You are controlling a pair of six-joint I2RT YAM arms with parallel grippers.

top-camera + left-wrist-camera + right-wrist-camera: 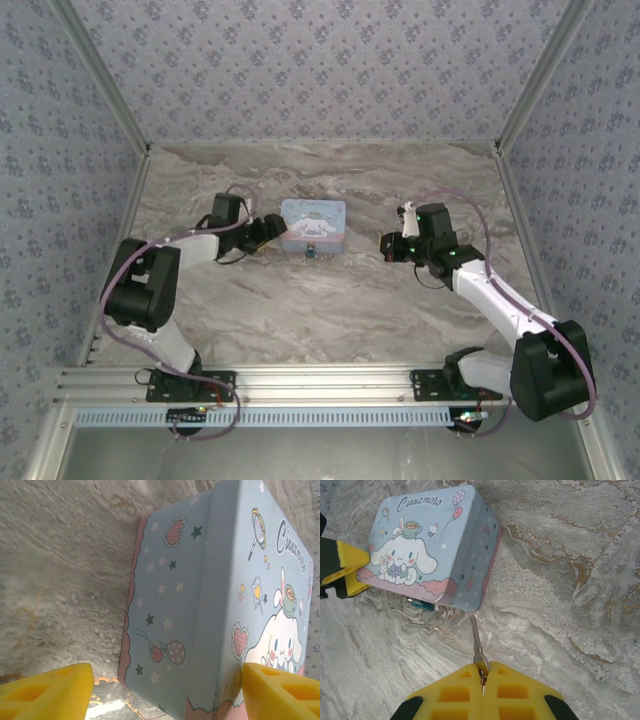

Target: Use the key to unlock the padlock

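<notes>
Right gripper (pixel 483 669) is pinching the key (pixel 477 642): fingers pressed together, thin metal blade sticking out ahead and pointing at the near corner of the cartoon tin (pixel 427 550). Padlock (pixel 421 603) is sitting low against the tin's front edge, down at the marble table (pixel 560 605), left of the key tip and not touching it. Left gripper (pixel 168 677) is sitting spread wide at the tin's other end, one yellow finger over the lid, the other off the side wall with a gap showing. Overhead, both arms are flanking the tin, with the right one standing clear of it.
</notes>
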